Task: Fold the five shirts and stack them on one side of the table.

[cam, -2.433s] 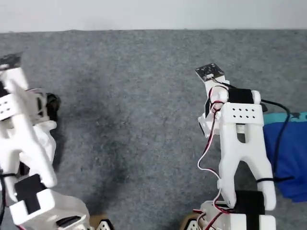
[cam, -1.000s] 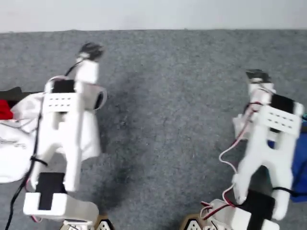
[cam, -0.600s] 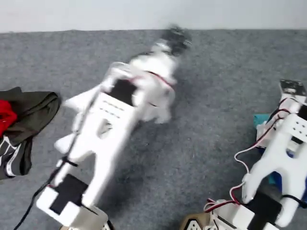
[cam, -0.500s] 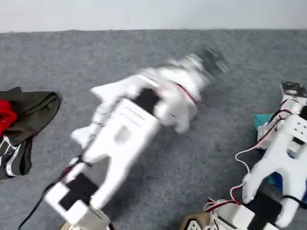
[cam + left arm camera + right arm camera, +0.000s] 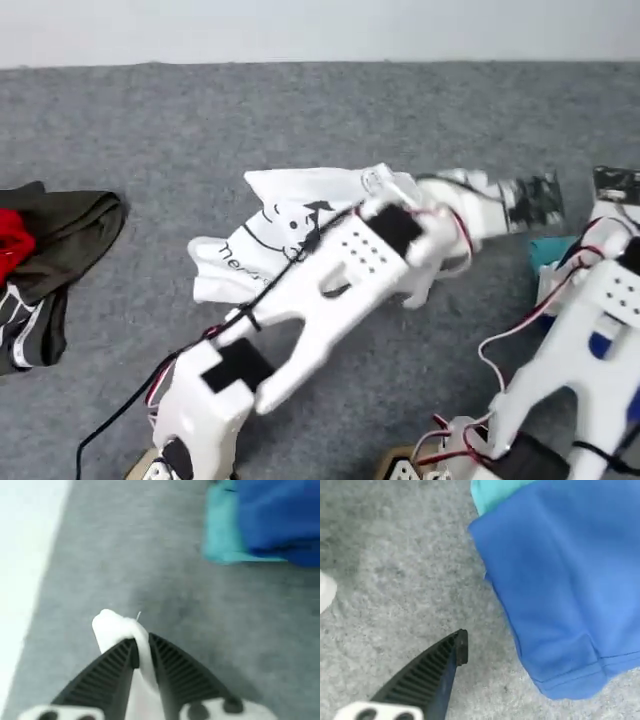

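The grey table carries the white shirt unfolded at its middle, one edge pinched tight in the left gripper. At the right a blue shirt lies on a teal shirt, seemingly folded. A dark pile lies at the left. Probably two are done and three remain.

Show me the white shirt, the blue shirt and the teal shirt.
white shirt (image 5: 280, 215), high view, its printed front.
blue shirt (image 5: 555, 575), right wrist view, cloth middle.
teal shirt (image 5: 220, 525), left wrist view, bare edge.
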Motion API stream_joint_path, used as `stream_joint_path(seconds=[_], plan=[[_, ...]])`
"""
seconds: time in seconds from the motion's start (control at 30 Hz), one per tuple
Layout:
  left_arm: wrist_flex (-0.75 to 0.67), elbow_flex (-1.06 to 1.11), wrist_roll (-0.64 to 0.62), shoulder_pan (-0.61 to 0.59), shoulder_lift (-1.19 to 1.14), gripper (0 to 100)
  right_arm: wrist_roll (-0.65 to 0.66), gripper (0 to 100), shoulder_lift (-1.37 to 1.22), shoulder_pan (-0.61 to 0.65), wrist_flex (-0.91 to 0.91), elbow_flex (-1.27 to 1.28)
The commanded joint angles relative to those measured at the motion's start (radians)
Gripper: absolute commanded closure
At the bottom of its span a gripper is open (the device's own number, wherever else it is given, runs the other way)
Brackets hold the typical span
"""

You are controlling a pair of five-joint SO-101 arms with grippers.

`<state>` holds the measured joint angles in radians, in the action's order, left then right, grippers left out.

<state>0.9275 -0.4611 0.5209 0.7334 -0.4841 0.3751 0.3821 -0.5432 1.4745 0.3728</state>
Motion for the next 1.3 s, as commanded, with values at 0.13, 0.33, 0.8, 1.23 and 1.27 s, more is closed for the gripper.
stream_joint_path(seconds=[0.13,0.33,0.8,1.23,1.27], plan=[[0.124,-0.390,0.011,0.008,-0.149,98,0.000,34.4,0.041,0.071,-0.016,0.012],[0.382,-0.621,0.094,0.106,-0.333,89,0.000,34.4,0.041,0.071,-0.013,0.012],[0.542,-1.218,0.107,0.091,-0.431,86,0.000,34.4,0.039,0.085,-0.021,0.072],[0.736,-1.211,0.104,-0.299,-0.313,86,0.011,34.3,0.039,0.309,0.005,0.127],[0.756,-1.211,0.104,-0.330,-0.310,86,-0.017,34.3,0.039,0.348,0.005,0.126]])
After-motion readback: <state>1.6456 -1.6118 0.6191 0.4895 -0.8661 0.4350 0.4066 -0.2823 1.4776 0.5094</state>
